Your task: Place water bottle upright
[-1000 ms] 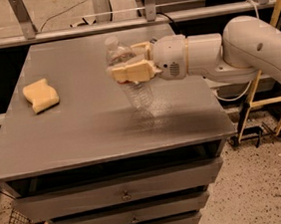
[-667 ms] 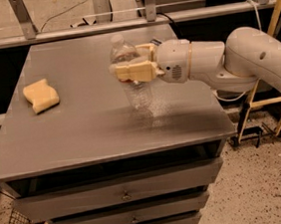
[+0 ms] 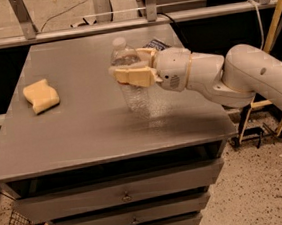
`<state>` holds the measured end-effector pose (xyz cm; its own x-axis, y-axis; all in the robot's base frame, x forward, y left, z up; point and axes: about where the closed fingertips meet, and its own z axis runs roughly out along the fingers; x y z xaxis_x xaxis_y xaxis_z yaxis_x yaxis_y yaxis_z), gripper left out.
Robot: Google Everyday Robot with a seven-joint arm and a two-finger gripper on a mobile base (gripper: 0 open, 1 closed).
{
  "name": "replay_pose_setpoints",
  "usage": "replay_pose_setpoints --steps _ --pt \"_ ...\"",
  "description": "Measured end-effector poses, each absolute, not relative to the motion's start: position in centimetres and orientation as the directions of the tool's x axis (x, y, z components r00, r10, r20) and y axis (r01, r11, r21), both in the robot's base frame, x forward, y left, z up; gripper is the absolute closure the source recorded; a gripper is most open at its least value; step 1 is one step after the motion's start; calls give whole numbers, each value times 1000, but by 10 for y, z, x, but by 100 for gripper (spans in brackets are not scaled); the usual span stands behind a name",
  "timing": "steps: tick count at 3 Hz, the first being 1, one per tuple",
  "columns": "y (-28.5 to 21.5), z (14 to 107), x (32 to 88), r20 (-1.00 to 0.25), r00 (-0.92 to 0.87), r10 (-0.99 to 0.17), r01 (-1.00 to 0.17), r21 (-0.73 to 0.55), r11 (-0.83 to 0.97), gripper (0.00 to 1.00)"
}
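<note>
The gripper [image 3: 126, 65] is clasping the bottle [image 3: 135, 96] around its upper part, with 2 tan fingers [image 3: 136, 77] pressing on either side; the bottle is standing upright near the middle of the table [image 3: 73, 136], cap on top, its base seemingly touching the surface; the arm [image 3: 257, 72] is reaching in from the right edge; a sponge [image 3: 41, 96] is lying well apart near the left edge; bare tabletop is stretching between them and toward the front edge.
</note>
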<state>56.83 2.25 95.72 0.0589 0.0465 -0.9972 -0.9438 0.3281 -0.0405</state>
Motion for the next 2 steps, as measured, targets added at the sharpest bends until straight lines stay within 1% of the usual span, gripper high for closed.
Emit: replay_pose_setpoints --steps 2 --pt "24 948 569 -993 63 100 -937 -24 350 100"
